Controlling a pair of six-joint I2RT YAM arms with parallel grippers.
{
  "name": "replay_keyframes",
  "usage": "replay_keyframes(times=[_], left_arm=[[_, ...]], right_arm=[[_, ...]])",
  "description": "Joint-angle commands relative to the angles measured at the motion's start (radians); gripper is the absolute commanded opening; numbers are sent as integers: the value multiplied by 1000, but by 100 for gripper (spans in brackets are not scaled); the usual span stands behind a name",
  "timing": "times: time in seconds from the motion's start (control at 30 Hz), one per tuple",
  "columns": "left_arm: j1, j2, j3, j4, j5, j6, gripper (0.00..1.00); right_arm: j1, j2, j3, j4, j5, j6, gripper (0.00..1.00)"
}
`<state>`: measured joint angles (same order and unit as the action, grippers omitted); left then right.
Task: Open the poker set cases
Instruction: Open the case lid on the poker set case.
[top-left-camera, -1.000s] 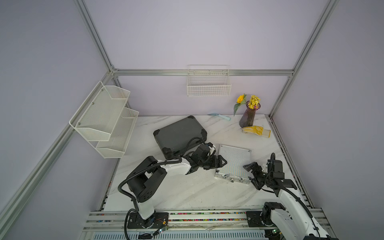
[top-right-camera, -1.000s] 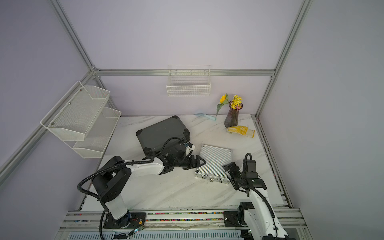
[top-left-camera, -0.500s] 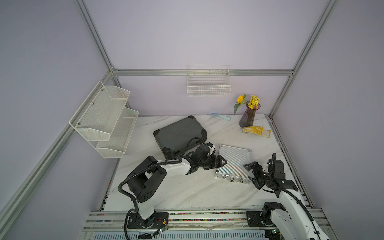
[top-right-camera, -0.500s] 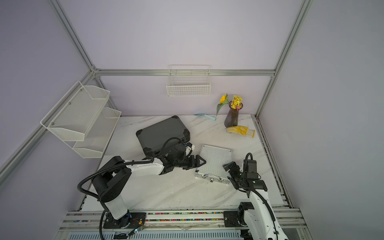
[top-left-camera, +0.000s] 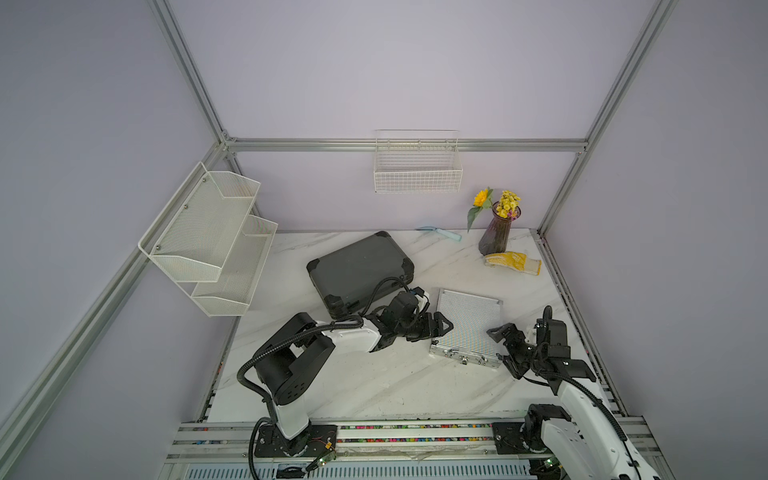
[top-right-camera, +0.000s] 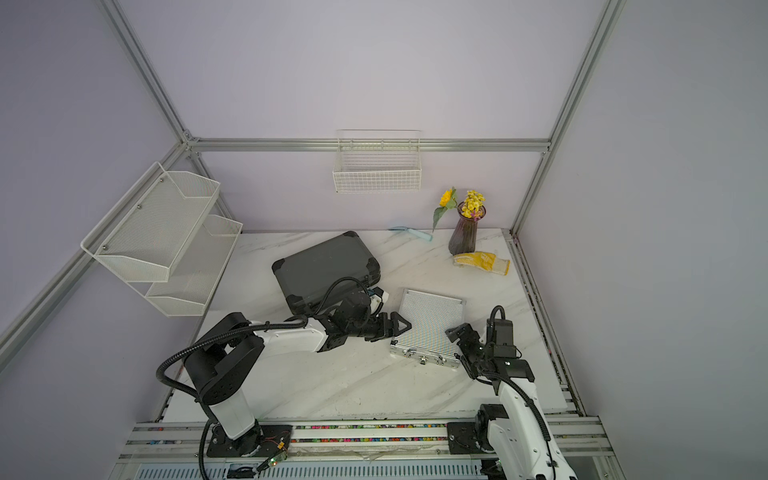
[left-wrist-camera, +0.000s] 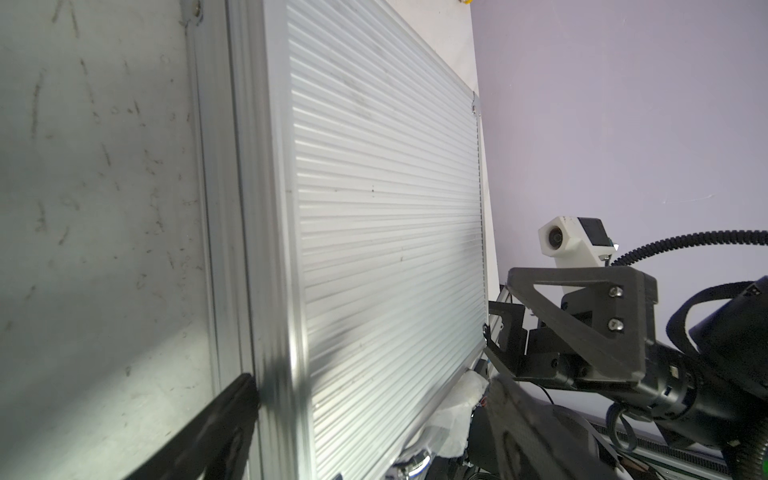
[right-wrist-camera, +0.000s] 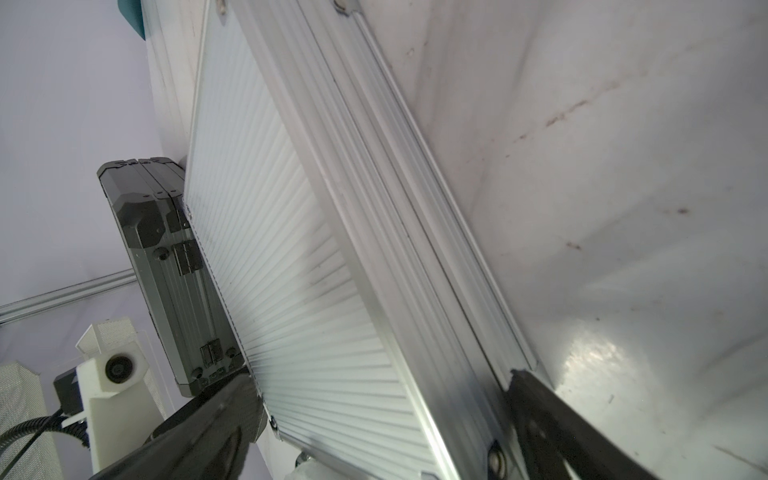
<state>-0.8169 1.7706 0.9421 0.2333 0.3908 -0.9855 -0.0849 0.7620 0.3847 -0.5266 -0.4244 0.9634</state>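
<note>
Marble table (top-left-camera: 374, 382), shut silver case (top-left-camera: 467, 322) — L gripper (top-left-camera: 442, 326), R gripper (top-left-camera: 500, 347) spread wide astride it

Left end effector (top-left-camera: 442, 328), right end effector (top-left-camera: 501, 348): wide-jawed

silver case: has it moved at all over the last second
No. In a top view the silver case lies at the same spot and angle, with unchanged gaps to the vase and the dark grey case.
</note>
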Motion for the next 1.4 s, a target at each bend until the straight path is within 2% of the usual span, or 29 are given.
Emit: replay_keyframes(times=[0.0, 0.27, 0.63, 1.37], left_arm=[[-16, -40, -11, 47, 42, -16, 87], [-16, -43, 1, 62, 64, -37, 87], [-18, -63, 42, 69, 92, -52, 86], [-52, -123, 47, 94, 97, -86, 86]], right_arm=[[2, 5, -13, 9, -4, 2, 97], [2, 5, -1, 31, -49, 1, 97], [2, -32, 46, 92, -135, 34, 90], [2, -67, 93, 123, -235, 90, 87]])
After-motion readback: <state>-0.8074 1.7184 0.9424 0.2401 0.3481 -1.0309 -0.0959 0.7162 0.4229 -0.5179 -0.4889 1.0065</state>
